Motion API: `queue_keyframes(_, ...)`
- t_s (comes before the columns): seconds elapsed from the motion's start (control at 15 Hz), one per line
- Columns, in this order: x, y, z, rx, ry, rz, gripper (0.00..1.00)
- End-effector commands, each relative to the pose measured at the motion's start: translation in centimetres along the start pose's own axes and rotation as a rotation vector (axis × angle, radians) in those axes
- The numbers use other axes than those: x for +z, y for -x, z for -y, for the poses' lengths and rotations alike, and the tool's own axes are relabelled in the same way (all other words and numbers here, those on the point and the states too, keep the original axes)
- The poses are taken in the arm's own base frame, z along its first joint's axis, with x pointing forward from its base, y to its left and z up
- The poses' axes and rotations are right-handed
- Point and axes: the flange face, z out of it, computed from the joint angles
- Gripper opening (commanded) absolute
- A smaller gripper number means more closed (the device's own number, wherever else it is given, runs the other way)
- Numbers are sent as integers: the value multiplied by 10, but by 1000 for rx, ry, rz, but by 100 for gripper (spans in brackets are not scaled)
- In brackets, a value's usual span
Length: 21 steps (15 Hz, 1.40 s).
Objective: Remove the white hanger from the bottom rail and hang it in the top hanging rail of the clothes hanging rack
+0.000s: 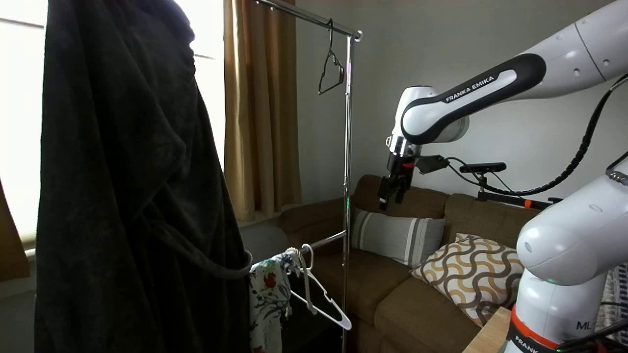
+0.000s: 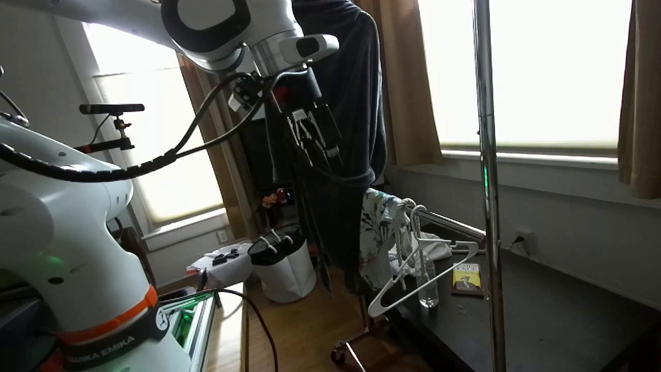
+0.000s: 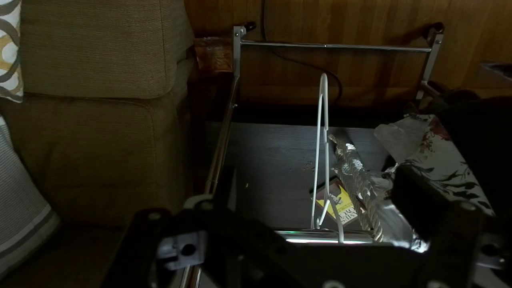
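One dark robe (image 1: pixel 132 196) fills the near left of an exterior view, its top and bottom cut off. Past it run two rails: the top rail (image 1: pixel 304 15), leaving the frame, bears one dark hanger (image 1: pixel 323 74); the bottom rail (image 1: pixel 329 239) bears one floral cloth (image 1: pixel 267 294), one rope (image 1: pixel 306 284) and one white hanger (image 1: pixel 329 298), slim, tilted, with a notched shoulder. Well apart from it, the gripper (image 1: pixel 391 201) shows against one sofa (image 1: pixel 412 304) carrying two cushions (image 1: pixel 471 272), one striped, one patterned.

In an exterior view, one bottle (image 2: pixel 428 294) stands and one book (image 2: pixel 467 279) lies on a dark table (image 2: pixel 557 315). The white hanger shows broadside, smooth, hooked over the bottom rail just beside the rope, its lower bar crossing the bottle. The gripper, dark against the robe, is hard to make out.

In the wrist view, two fingers (image 3: pixel 416 200) stand wide apart. Between them in the frame, the white hanger appears nearly edge-on, a narrow loop on the bottom rail, which the gripper partly covers. The book lies partly hidden.
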Motion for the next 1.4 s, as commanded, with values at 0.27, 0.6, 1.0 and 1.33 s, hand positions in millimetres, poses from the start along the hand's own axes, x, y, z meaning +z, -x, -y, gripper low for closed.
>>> queue_keyframes(0.27, 20, -9, 14, -50, -60, -21, 100)
queue_keyframes(0.6, 98, -17, 60, -205, -187, 31, 100)
queue_keyframes(1.0, 213, -20, 67, -230, 25, 97, 100)
queue_keyframes(1.33, 249, -12, 71, -226, 60, 192, 100)
